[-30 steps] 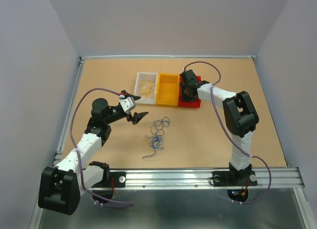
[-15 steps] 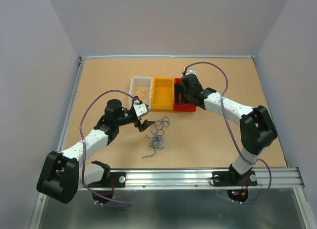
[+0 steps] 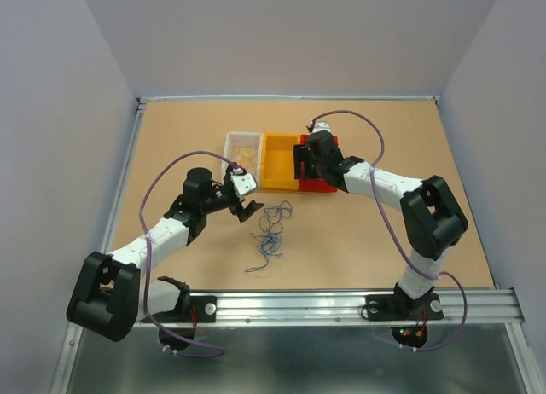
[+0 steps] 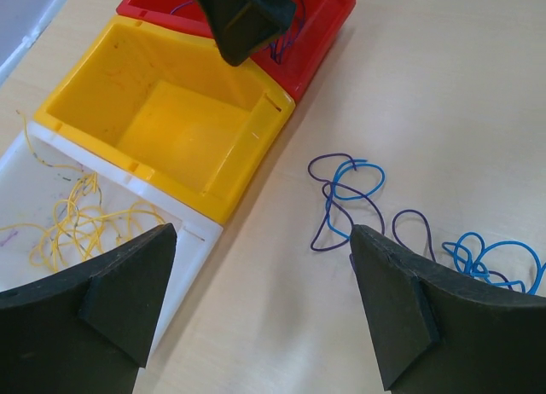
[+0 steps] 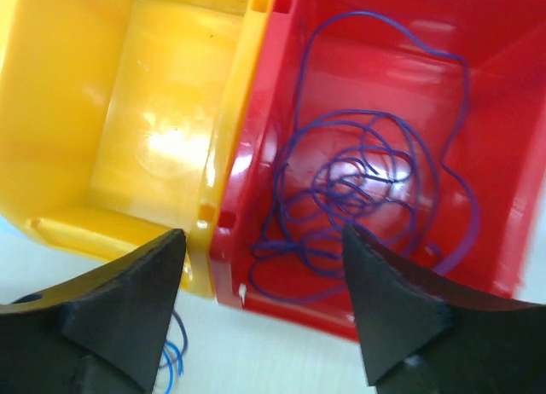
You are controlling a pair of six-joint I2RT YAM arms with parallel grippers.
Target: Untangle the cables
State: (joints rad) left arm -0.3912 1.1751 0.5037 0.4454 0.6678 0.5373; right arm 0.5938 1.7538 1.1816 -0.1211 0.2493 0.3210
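Now, left gripper (image 4: 262,240), jaws apart and empty, should pinch one loose loop of the cables (image 4: 334,198); right gripper (image 5: 263,236) likewise spread, empty.

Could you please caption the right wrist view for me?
Open right gripper over thin purple wires coiled in red plastic bin, yellow plastic bin alongside.

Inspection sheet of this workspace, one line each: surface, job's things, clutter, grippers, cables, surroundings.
Surface: brown table, bearing white bin, yellow bin, red bin in a row.
Job's things: yellow wires in white bin; purple wires in red bin; blue and purple tangle loose on table.
Clutter: nothing seen.
Grippers: left gripper open, above table beside tangle; right gripper open over red bin, empty.
Cables: lilac arm cables hang clear of the wires.
Surroundings: grey walls; metal rail at near edge.
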